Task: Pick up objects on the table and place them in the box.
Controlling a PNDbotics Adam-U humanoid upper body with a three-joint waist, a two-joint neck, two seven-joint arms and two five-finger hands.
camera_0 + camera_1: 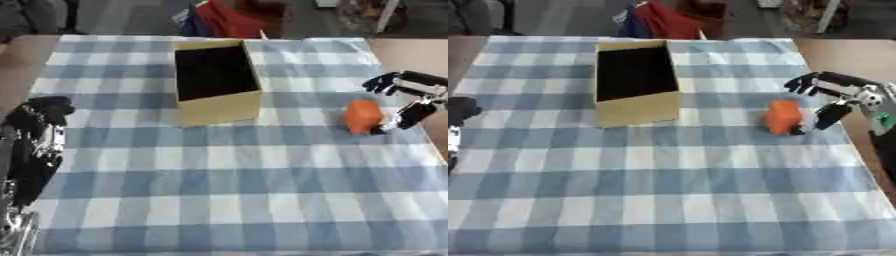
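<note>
Orange object (pixel 783 116) remains on the table (pixel 675 190) at 3 o'clock of the box (pixel 636 107), right hand (pixel 833 97) spread apart beside it, not yet grasped.

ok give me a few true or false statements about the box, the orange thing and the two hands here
1. The box stands open at the top on the checked cloth. True.
2. The orange object already lies inside the box. False: it sits on the cloth, to the right of the box and apart from it.
3. The right hand is beside the orange object, fingers spread, with the thumb close to its right side. True.
4. The left hand holds the orange object. False: it is at the left edge, far from it, holding nothing.
5. The box is red. False: it is tan cardboard with a dark inside.
</note>
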